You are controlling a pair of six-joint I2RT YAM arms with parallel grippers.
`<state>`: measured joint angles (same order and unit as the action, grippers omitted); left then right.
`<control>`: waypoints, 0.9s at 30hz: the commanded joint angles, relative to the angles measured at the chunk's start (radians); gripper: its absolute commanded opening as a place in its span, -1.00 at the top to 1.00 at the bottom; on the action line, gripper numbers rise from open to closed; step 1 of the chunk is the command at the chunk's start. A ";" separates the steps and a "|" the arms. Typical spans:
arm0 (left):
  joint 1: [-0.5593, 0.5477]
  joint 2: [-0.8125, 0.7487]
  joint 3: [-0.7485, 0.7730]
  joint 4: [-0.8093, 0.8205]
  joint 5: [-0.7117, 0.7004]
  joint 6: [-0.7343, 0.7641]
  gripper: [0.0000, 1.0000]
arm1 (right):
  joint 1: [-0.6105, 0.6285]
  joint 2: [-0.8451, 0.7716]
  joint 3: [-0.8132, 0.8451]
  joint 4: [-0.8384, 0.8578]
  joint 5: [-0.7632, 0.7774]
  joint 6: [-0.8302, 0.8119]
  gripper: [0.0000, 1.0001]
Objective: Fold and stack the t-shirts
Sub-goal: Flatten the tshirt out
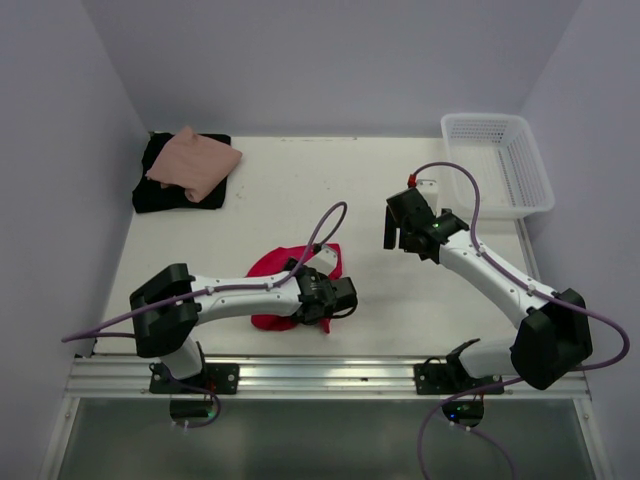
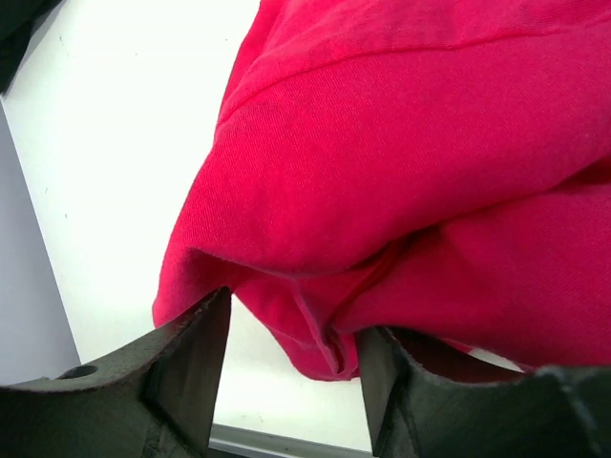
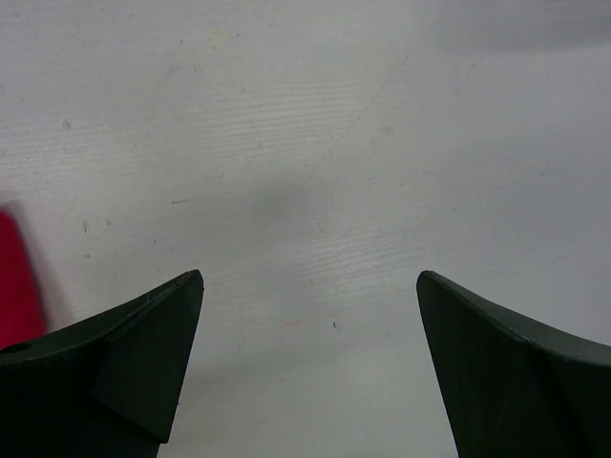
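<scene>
The bright red t-shirt (image 1: 277,268) lies crumpled on the white table near the front, left of centre. My left gripper (image 1: 343,299) is above the table at its front left part. In the left wrist view the red shirt (image 2: 410,162) fills the frame, and a hanging fold of it sits between my left gripper's (image 2: 296,320) parted fingers, against the right one. The salmon-pink shirt (image 1: 195,163) lies folded on the black shirt (image 1: 170,196) at the back left. My right gripper (image 1: 399,232) is open and empty over bare table (image 3: 310,277). A sliver of red shirt (image 3: 14,277) shows at the left edge of the right wrist view.
A white lattice basket (image 1: 498,165) stands at the back right corner. Purple cables arc over both arms. A metal rail runs along the near table edge (image 1: 320,375). Grey walls close in the left, back and right sides.
</scene>
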<state>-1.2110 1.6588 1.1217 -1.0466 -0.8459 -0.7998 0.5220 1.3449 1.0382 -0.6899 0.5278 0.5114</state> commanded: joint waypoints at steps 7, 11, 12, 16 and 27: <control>-0.001 0.007 -0.048 -0.003 -0.015 -0.061 0.49 | -0.005 -0.004 -0.010 0.023 -0.008 -0.004 -0.97; -0.001 0.022 -0.085 0.019 -0.007 -0.075 0.56 | -0.004 -0.001 -0.010 0.023 -0.012 -0.002 -0.97; -0.001 0.027 -0.086 0.017 -0.005 -0.078 0.56 | -0.004 0.000 -0.009 0.021 -0.011 -0.004 -0.96; -0.001 0.021 -0.083 -0.004 0.001 -0.104 0.46 | -0.005 0.000 -0.012 0.020 -0.012 -0.001 -0.96; -0.002 0.021 -0.096 -0.032 0.005 -0.136 0.32 | -0.005 0.003 -0.012 0.016 -0.015 0.003 -0.96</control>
<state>-1.2118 1.6852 1.0302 -1.0599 -0.8230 -0.8787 0.5220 1.3479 1.0260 -0.6872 0.5121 0.5121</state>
